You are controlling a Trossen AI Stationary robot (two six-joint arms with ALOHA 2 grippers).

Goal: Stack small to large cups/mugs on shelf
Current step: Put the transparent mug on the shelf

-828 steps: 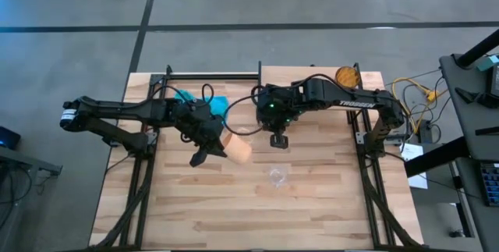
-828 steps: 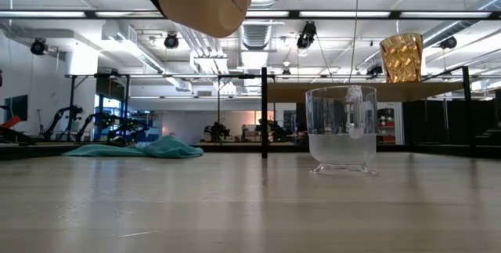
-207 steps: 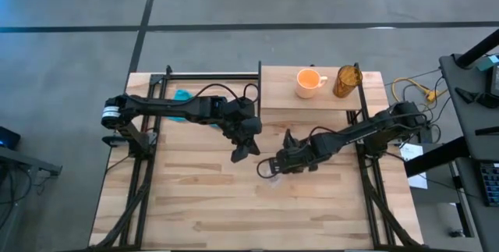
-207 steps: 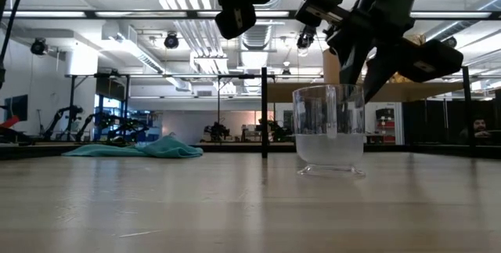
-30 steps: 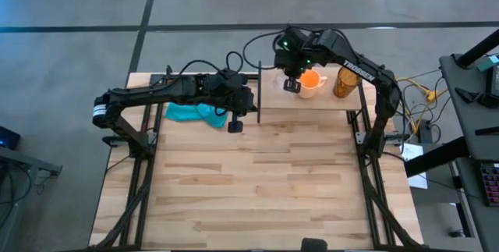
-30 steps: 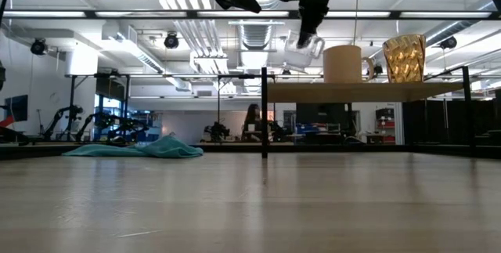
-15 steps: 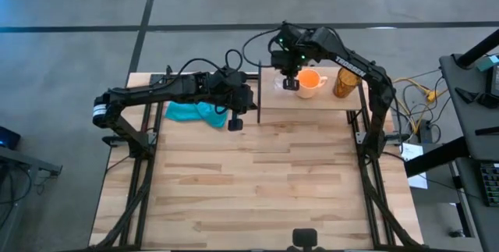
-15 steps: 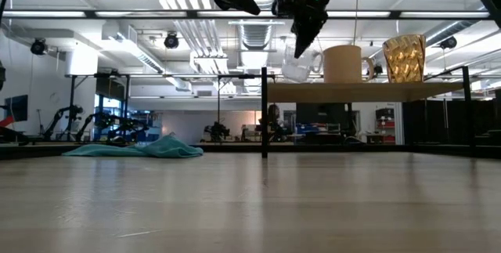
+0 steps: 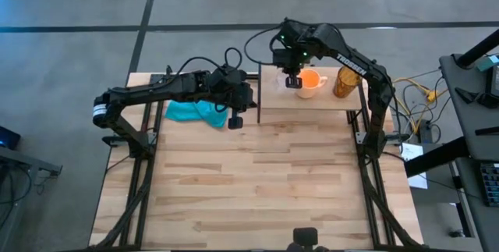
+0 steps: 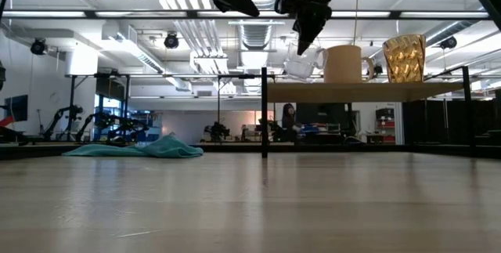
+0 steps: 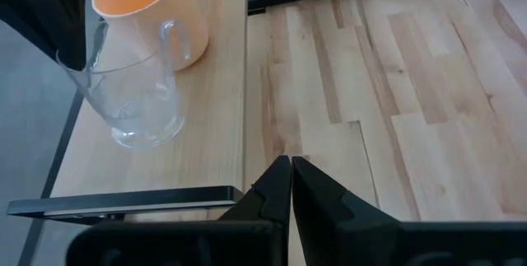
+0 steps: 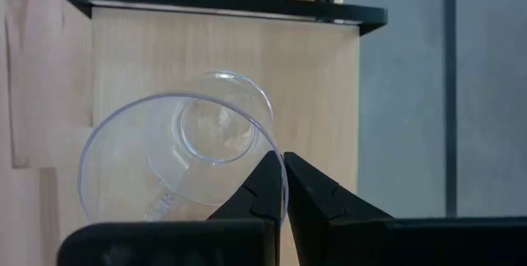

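Note:
The small clear glass cup [image 10: 301, 66] hangs tilted over the left part of the shelf [image 9: 312, 102], beside the orange mug [image 9: 309, 83]. The mug stands upright on the shelf, and the brown cup [image 9: 345, 82] stands to its right. My right gripper [image 10: 308, 32] is above the shelf, shut on the glass cup [image 12: 185, 159]. My left gripper [image 9: 235, 121] hovers shut over the table by the shelf's left post and touches nothing. Its wrist view shows the glass cup [image 11: 136, 93] and the orange mug [image 11: 148, 15] ahead. My right gripper pinches the glass cup's rim [image 12: 265, 144], one finger inside the wall and one outside. The fingers come from above, pointing down. The cup hangs tilted below them, its base [image 11: 146, 134] at the shelf top; whether the base touches the shelf I cannot tell.
A teal cloth [image 9: 196, 111] lies on the far left of the table, behind my left arm. The shelf's black post [image 10: 264, 112] stands at its left near corner. The plank tabletop [image 9: 257, 182] stretches toward the near edge.
My right gripper has come down toward the shelf with the glass cup, which now hangs lower beside the orange mug, still tilted.

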